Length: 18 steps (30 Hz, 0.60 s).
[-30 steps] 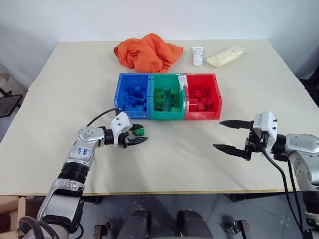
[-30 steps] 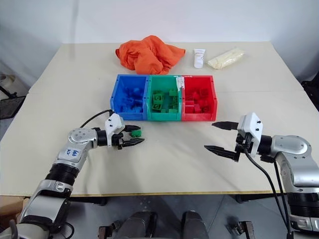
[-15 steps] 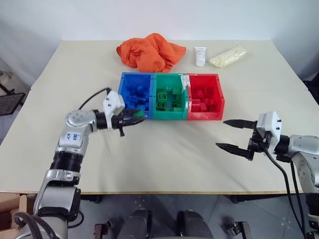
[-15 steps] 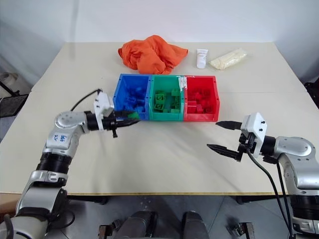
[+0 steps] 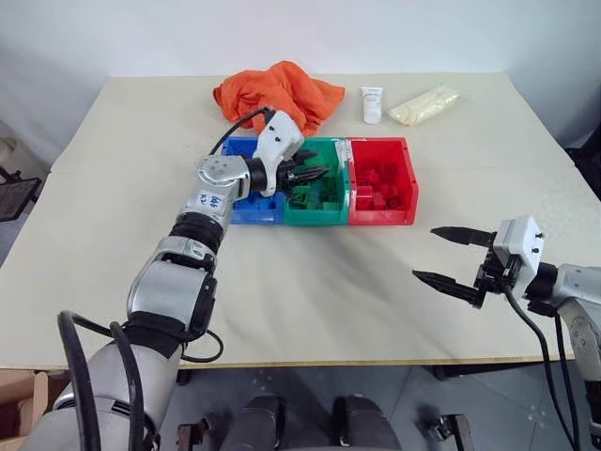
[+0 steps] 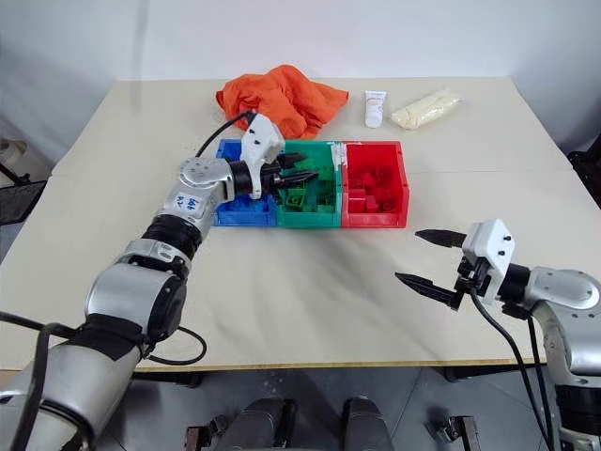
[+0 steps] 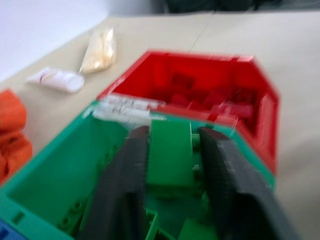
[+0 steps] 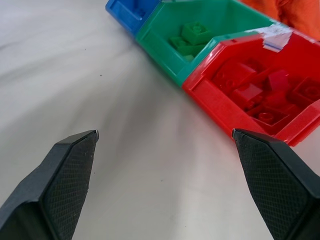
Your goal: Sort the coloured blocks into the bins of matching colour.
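Your left end effector (image 7: 172, 165) pinches a green block (image 7: 170, 152) right over the green bin (image 5: 317, 214), poised to drop it with its matching bricks, while your right end effector (image 5: 454, 258) hangs wide open, empty, above the worktop (image 5: 310, 291).

Pale cream table (image 5: 310, 301) against a plain white wall (image 5: 310, 33), grey floor (image 5: 310, 404) below

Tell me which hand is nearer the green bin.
Left. The left hand is over the green bin; the right hand hovers above the table, well off past the red bin.
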Tool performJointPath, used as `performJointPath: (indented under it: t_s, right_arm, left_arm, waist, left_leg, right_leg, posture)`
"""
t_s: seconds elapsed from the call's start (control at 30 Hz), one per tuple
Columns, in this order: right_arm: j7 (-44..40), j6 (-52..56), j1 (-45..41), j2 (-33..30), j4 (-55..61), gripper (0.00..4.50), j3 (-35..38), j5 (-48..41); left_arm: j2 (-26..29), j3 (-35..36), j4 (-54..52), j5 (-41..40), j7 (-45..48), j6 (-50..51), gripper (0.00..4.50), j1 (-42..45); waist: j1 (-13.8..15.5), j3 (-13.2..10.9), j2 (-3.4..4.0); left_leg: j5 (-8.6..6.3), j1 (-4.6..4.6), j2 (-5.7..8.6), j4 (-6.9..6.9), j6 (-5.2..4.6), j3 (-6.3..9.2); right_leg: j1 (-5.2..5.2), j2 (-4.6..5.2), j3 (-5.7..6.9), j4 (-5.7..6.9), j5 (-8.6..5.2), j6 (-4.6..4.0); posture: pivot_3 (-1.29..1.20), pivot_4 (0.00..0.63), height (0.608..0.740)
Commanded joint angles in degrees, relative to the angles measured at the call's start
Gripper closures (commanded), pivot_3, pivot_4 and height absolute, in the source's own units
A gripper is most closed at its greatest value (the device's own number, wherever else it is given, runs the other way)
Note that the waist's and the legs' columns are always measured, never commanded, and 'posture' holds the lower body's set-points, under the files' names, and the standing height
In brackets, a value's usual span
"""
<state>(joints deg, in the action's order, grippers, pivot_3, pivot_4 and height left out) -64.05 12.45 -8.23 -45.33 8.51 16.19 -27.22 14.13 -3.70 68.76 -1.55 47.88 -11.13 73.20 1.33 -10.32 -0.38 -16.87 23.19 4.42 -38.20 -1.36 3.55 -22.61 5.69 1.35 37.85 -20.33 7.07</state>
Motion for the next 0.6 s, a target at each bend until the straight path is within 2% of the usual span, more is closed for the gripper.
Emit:
performJointPath:
  t_s: [0.03,0.2,0.27,0.33,0.43,0.6]
  right_arm:
    - [0.79,-0.18,0.78,-0.71,2.64,0.00,2.53,-1.71]
    - [0.72,-0.23,0.13,-1.12,1.80,0.00,2.10,-1.75]
    - [0.23,-0.43,-1.36,-1.35,0.46,0.00,1.40,-1.50]
    - [-1.42,-0.85,-4.64,-1.82,-2.62,0.00,-0.09,-1.08]
    - [-4.86,-2.06,-9.44,-2.85,-8.67,0.00,-2.08,0.08]
    - [-9.82,-4.08,-17.07,-4.48,-18.84,0.00,-4.16,1.79]
  left_arm:
    - [-0.39,0.67,0.97,1.16,-1.62,-2.90,1.69,3.05]
    - [0.50,1.83,0.14,0.37,3.06,-4.79,0.20,3.19]
    - [1.13,3.26,-1.41,-1.43,5.98,-4.28,0.20,2.81]
    - [4.37,5.03,-7.05,-3.67,9.38,-2.65,0.20,0.22]
    - [9.29,7.26,-16.88,-8.85,16.82,10.62,0.20,-5.11]
    - [16.77,10.78,-42.77,-16.50,19.21,23.04,0.20,-21.75]
  waist:
    - [0.04,-0.01,-0.02]
    - [0.06,-0.01,-0.02]
    - [0.04,-0.01,-0.02]
    - [-0.45,-0.02,-0.03]
    - [-1.47,-0.01,-0.01]
    - [-2.07,0.02,0.04]
  left_leg:
    - [0.00,0.00,0.00,0.00,0.00,0.00]
    - [0.00,0.01,0.00,-0.01,0.00,0.00]
    - [0.00,0.01,0.00,-0.01,0.00,0.00]
    - [0.00,0.01,0.00,-0.02,0.00,0.00]
    - [0.00,-0.03,-0.11,0.02,0.01,-0.09]
    - [0.00,-0.08,-0.18,0.09,0.04,-0.03]
  right_leg:
    - [0.00,0.00,-0.01,0.00,0.00,0.00]
    - [0.00,0.01,-0.01,-0.01,0.00,0.00]
    - [0.00,0.00,-0.01,-0.01,0.00,0.00]
    - [-0.02,-0.01,-0.02,-0.01,0.00,0.00]
    - [-0.09,0.01,-0.15,0.05,0.00,0.00]
    - [-0.10,0.16,-0.36,0.06,0.00,-0.01]
  posture:
    - [0.00,0.150,0.740]
    - [0.00,0.150,0.740]
    - [0.00,0.150,0.740]
    - [0.00,0.150,0.740]
    - [0.00,0.150,0.740]
    - [0.00,0.150,0.740]
